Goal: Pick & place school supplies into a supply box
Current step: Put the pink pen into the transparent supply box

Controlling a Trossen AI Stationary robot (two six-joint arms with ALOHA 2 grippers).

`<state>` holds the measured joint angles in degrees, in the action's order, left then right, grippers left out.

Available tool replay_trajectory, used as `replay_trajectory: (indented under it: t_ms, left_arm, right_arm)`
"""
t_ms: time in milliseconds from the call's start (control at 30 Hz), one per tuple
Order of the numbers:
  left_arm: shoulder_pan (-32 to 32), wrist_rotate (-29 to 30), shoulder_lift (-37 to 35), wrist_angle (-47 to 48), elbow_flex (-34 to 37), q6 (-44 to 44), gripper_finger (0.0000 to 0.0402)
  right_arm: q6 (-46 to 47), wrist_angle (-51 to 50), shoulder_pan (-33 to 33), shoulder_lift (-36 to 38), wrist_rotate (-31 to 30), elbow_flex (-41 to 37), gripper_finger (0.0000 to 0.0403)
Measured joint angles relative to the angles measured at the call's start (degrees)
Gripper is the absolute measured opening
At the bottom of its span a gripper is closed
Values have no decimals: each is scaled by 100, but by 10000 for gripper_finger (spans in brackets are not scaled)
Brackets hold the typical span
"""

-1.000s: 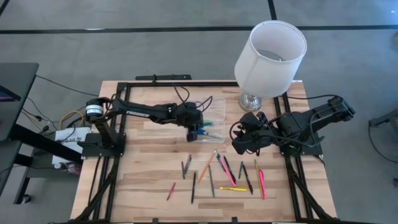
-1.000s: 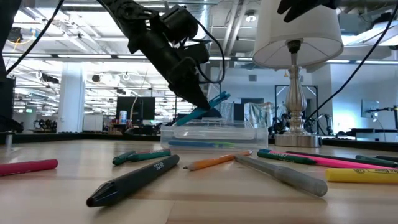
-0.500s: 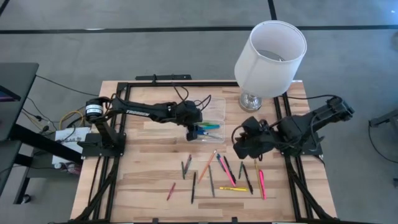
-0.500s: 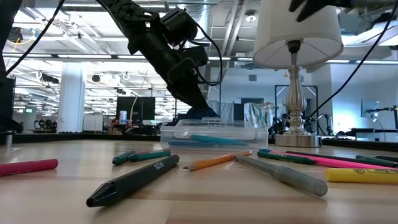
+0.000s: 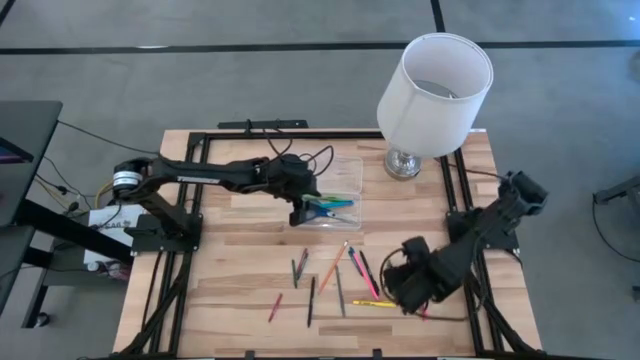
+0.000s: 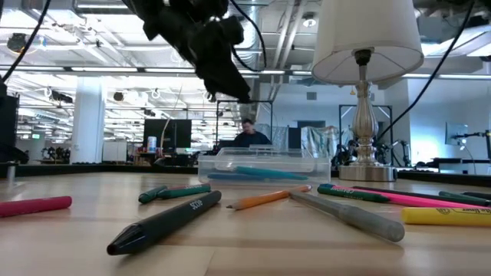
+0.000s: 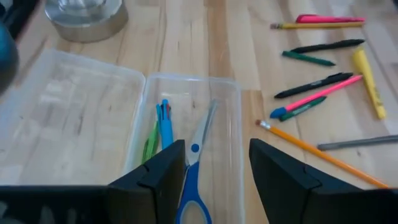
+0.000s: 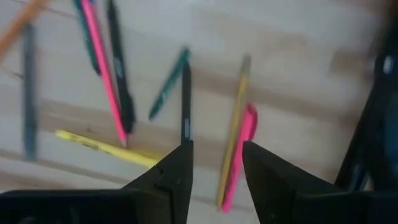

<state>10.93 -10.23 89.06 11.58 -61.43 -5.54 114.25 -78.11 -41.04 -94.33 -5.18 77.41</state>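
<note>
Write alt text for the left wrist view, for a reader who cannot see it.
The open left gripper hovers over the clear supply box, which holds blue-handled scissors, a blue pen and a green pen. Beside the box, more pens, markers and an orange pencil lie loose on the wooden table, near a lamp base.

Table (image 5: 230, 270) is showing pale wood planks, smooth matt grain. Supply box (image 7: 186, 112) is looking clear glossy plastic. Scissors (image 7: 194, 171) are showing blue plastic handles, grey metal blades. Lamp base (image 7: 84, 15) is gleaming polished metal; lampshade (image 5: 435, 90) is looking white matt cloth. Pencil (image 7: 317, 154) is showing orange painted wood.
</note>
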Motion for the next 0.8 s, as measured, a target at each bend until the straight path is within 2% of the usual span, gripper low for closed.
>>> replay_trajectory:
  t_ms: [300, 533, 800]
  left_arm:
    - [1, 6, -295, 71, -2, -172, 174]
    - [1, 6, -295, 115, -2, -194, 174]
    - [1, 49, -293, 108, -2, -182, 174]
  right_arm:
    - [912, 679, -528, -692, 645, 2, 131]
    - [1100, 823, -777, -1246, 1194, 2, 131]
    - [1183, 886, -847, -1471, 1428, -280, 131]
